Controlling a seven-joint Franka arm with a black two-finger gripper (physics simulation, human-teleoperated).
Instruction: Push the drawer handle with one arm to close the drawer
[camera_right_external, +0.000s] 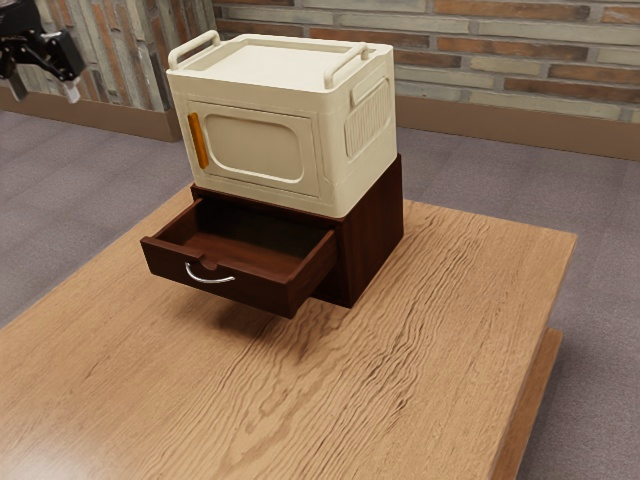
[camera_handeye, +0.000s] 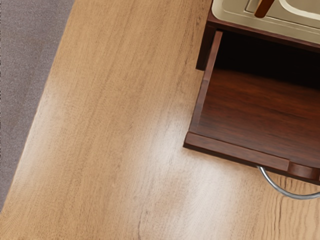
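Pincer (camera_right_external: 45, 88): open, holding nothing, well apart from the drawer.
Handle (camera_right_external: 208, 281): curved metal, probably slippery; push its middle squarely.
Drawer (camera_right_external: 255, 292): out from the cabinet (camera_right_external: 372, 240), seemingly light, may bind if shoved crookedly.
Table (camera_right_external: 450, 300): open room before the drawer's front.
Box (camera_right_external: 262, 150): atop the cabinet; mind its overhead edge.
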